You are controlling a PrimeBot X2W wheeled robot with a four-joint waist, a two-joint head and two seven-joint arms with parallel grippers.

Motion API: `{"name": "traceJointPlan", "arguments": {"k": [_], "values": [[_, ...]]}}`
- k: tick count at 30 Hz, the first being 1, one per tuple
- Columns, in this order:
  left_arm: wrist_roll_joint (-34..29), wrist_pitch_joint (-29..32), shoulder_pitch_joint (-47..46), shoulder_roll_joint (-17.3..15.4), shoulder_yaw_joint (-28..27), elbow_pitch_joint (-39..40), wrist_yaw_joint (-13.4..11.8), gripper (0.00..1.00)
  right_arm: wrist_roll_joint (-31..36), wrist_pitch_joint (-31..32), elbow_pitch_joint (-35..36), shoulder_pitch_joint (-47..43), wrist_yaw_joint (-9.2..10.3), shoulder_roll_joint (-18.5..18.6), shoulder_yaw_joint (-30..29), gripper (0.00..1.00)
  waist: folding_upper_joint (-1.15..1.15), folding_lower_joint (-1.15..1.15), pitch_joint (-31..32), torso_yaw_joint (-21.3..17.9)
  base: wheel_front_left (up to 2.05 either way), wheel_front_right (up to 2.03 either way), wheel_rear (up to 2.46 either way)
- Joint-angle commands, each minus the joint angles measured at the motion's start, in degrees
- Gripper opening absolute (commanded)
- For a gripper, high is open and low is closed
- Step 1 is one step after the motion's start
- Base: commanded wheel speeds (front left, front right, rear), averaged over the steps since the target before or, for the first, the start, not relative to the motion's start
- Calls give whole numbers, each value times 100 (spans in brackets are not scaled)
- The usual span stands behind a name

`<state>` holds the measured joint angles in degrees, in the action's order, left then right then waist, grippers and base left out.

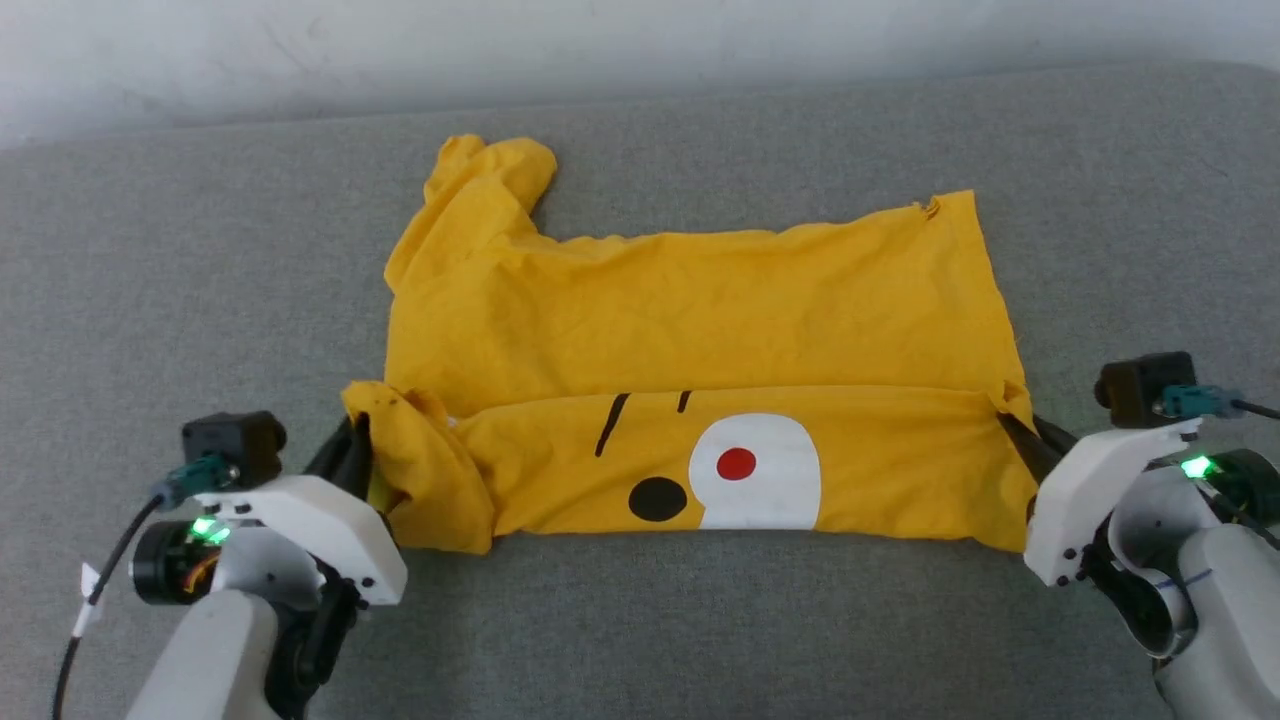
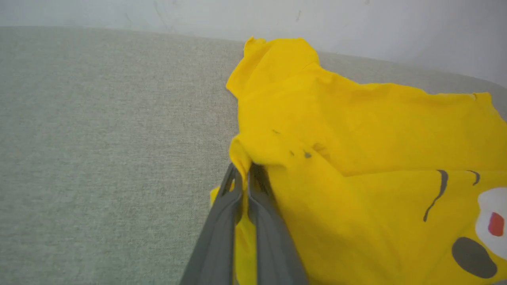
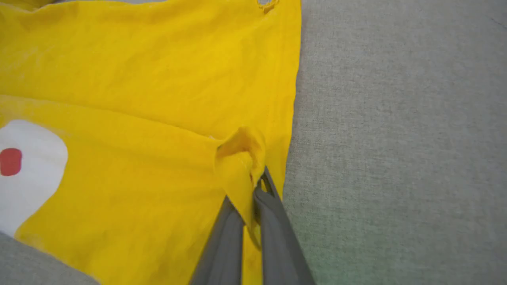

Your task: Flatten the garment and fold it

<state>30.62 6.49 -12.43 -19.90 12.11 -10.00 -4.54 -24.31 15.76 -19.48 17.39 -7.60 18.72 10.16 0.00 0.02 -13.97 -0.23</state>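
On grey cushion (image 1: 200, 250), mid-fold: left claw (image 1: 358, 442), right claw (image 1: 1008, 422) each pinching a garment (image 1: 700, 300) corner; next likely needs carrying both corners farther, evenly

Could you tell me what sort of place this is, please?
Probably an indoor lab or test bench: a grey woven surface, a plain pale wall behind it, and one yellow T-shirt laid out.
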Motion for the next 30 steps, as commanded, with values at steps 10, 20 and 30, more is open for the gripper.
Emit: {"name": "traceJointPlan", "arguments": {"k": [10, 20, 30], "values": [[302, -544, -133, 264, -97, -564, 214, 100, -157, -1411, -580, 88, 11, -15, 282, 100, 0, -2, 321, 138, 0, 0, 0], [375, 77, 341, -266, -338, 353, -91, 100, 669, -1912, 743, -669, 11, -274, -424, 100, 0, -2, 753, -56, 0, 0, 0], [924, 2509, 351, -881, 46, 1245, -107, 100, 1102, -1324, 2160, -1309, 11, -730, -785, 100, 0, -2, 609, -389, 0, 0, 0]]}}
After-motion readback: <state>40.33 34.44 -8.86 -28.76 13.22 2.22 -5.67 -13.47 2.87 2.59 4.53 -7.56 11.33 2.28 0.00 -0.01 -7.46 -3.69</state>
